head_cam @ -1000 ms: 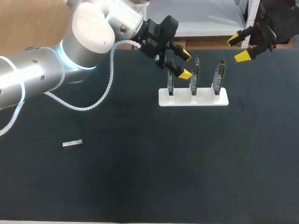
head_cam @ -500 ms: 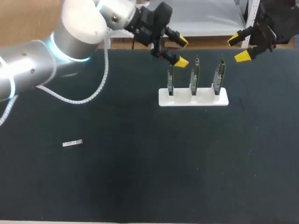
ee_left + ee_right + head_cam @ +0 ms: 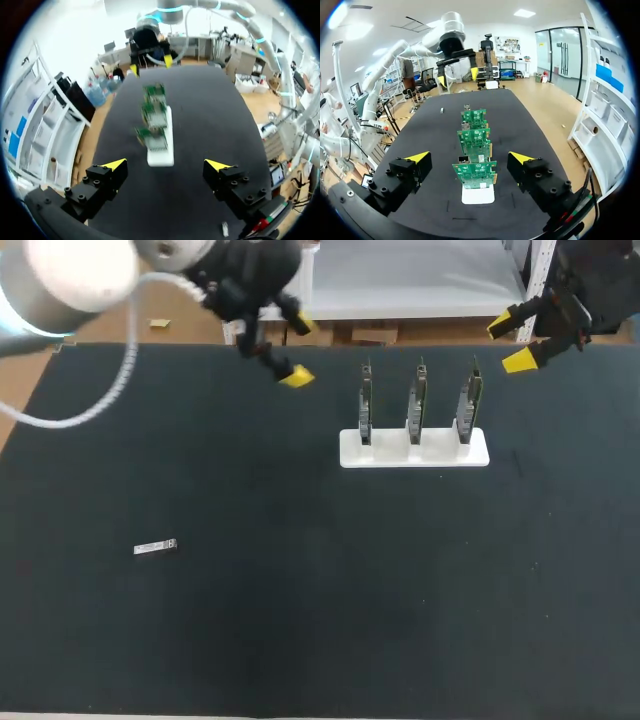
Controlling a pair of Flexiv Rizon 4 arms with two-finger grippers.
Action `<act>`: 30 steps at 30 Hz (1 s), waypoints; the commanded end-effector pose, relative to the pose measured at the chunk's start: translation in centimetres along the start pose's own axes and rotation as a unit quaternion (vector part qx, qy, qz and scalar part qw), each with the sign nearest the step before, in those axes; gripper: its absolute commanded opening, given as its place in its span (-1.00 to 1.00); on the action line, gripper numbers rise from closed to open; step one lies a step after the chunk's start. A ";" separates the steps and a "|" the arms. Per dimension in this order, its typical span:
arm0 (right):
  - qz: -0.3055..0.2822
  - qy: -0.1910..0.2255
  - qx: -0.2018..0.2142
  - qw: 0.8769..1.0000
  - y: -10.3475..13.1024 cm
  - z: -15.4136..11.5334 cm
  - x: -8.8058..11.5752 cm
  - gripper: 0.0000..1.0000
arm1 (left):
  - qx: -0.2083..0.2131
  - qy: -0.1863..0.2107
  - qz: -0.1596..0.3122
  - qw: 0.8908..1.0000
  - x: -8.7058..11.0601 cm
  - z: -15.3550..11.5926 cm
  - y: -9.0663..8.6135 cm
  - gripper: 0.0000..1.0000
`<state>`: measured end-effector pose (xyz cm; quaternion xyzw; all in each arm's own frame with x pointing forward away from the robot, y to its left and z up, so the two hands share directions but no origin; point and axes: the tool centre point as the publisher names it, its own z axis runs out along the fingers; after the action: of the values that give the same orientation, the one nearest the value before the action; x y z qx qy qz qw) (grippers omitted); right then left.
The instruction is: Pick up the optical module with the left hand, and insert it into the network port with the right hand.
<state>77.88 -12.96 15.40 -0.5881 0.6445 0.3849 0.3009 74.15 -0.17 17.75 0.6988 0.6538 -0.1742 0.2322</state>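
The optical module (image 3: 155,547), a small silver bar, lies flat on the black table at the left; it also shows as the module (image 3: 225,229) and the module (image 3: 441,109). A white stand (image 3: 390,452) at the back middle holds three upright green port boards (image 3: 415,400). My left gripper (image 3: 299,352) hangs open and empty over the back of the table, left of the stand and far from the module. My right gripper (image 3: 511,343) is open and empty above the back right corner, facing the boards (image 3: 475,170) end-on. In its own view the left gripper (image 3: 165,165) looks along the stand (image 3: 161,159).
The black table (image 3: 330,620) is bare apart from the module and the stand. A brown floor strip and a pale shelf lie beyond its back edge.
My left arm has swung left and back, taking its open gripper away from the leftmost board. The right arm, the stand and the module have not moved.
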 end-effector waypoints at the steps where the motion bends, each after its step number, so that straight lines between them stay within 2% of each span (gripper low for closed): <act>1: 0.000 0.000 -0.001 1.000 -0.1 0.0 0.0 1.00 | -0.068 0.043 -0.002 0.997 2.8 -4.8 -7.9 1.00; 7: 0.000 0.000 -0.001 1.000 -0.1 0.0 0.0 1.00 | -0.048 0.109 -0.030 0.992 7.6 -4.6 -12.0 1.00; 15: 0.000 0.000 -0.001 1.000 -0.1 0.0 0.0 1.00 | -0.030 0.133 -0.063 0.989 13.0 -4.2 -16.3 1.00; 17: 0.000 0.000 -0.001 1.000 -0.1 0.0 0.0 1.00 | -0.021 0.151 -0.063 0.986 14.2 -3.9 -17.1 1.00; 24: 0.000 0.000 -0.001 1.000 -0.1 0.0 0.0 1.00 | -0.007 0.187 -0.090 0.978 18.1 -3.5 -19.0 1.00; 26: 0.000 0.000 -0.001 1.000 -0.1 0.0 0.0 1.00 | -0.010 0.177 -0.095 0.980 18.6 -3.4 -19.2 1.00; 30: 0.000 0.000 -0.001 1.000 -0.1 0.0 0.0 1.00 | -0.010 0.188 -0.094 0.978 19.7 -3.2 -19.2 1.00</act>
<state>77.88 -12.98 15.40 -0.5881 0.6446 0.3850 0.3009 56.70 18.43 8.14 0.6536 0.7497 -0.0591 0.0846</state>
